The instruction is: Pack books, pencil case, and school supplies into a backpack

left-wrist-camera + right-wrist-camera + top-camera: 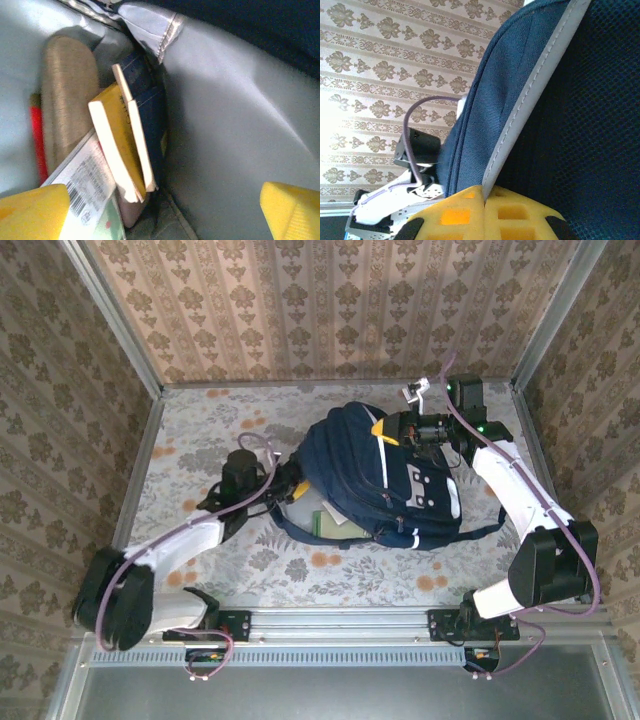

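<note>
The backpack (385,475) lies flat mid-table, its mouth toward nine o'clock. The left gripper (296,490) is right at that mouth, and its yellow fingers (32,212) stand wide apart with nothing between them. Ahead of them, against the grey lining (235,125), the books (127,145) lean together on edge, an orange-yellow one against a navy one. At their nine o'clock sits a tan pencil case (67,95) with a red packet (36,140) beside it. A white barcoded packet (82,175) lies at seven o'clock. Up at the bag's twelve o'clock edge, the right gripper (383,430) is pinched tight on the pale trim (520,115).
</note>
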`<control>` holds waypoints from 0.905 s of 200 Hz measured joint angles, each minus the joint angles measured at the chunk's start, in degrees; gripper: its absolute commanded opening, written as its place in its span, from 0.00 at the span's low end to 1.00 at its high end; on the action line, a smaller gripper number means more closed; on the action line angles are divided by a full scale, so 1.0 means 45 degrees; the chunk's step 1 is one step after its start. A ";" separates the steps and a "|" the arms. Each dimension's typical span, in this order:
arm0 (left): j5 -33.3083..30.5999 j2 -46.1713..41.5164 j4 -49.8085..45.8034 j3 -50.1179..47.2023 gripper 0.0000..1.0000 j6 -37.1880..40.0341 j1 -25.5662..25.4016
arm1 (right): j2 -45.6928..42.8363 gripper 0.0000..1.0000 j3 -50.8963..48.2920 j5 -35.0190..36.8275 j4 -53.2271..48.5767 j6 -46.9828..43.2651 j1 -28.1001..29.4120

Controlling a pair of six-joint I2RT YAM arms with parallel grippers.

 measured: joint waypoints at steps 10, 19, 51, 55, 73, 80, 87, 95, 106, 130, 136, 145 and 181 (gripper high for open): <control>-0.0267 -0.0962 -0.1248 0.0044 1.00 0.0617 0.0238 | 0.0000 0.03 0.0000 0.0267 -0.0078 -0.0058 -0.0005; -0.0563 -0.1899 -0.2414 0.0180 0.99 0.1273 0.0447 | 0.0000 0.04 0.0000 0.0510 -0.0180 -0.0155 0.0000; -0.1350 -0.4129 -0.5280 0.0821 0.97 0.3113 0.0782 | 0.0000 0.02 0.0000 0.1467 -0.0816 -0.0733 0.0427; -0.1404 -0.4260 -0.5537 0.0845 0.97 0.3274 0.0792 | 0.0000 0.02 0.0000 0.1574 -0.0869 -0.0767 0.0500; -0.1549 -0.4435 -0.6547 0.0865 0.95 0.3813 0.0933 | 0.0000 0.00 0.0000 0.1875 -0.0952 -0.0874 0.0704; -0.1583 -0.4396 -0.6921 0.0840 0.94 0.3963 0.1083 | 0.0000 0.01 0.0000 0.1943 -0.0967 -0.0952 0.0719; -0.1676 -0.4376 -0.7247 0.0801 0.94 0.4080 0.1258 | 0.0000 0.01 0.0000 0.2025 -0.1025 -0.1054 0.0724; -0.1763 -0.4371 -0.7597 0.0753 0.93 0.4216 0.1491 | 0.0000 0.01 0.0000 0.2161 -0.1175 -0.1277 0.0772; -0.1875 -0.4371 -0.8082 0.0729 0.92 0.4391 0.1802 | 0.0000 0.01 0.0000 0.2399 -0.1501 -0.1671 0.0947; -0.1851 -0.4362 -0.8505 0.0709 0.87 0.4629 0.2521 | 0.0039 0.05 0.0000 0.3288 -0.2501 -0.2696 0.1710; -0.1831 -0.4328 -0.8548 0.0709 0.85 0.4702 0.2671 | 0.0078 0.09 0.0000 0.3565 -0.2676 -0.2890 0.1923; -0.1802 -0.4240 -0.8573 0.0709 0.84 0.4804 0.2793 | 0.0160 0.09 0.0000 0.4027 -0.2871 -0.3138 0.2268; -0.1753 -0.3526 -0.8922 0.0801 0.84 0.5304 0.2837 | 0.1107 0.00 0.0272 0.6203 -0.3725 -0.4367 0.3784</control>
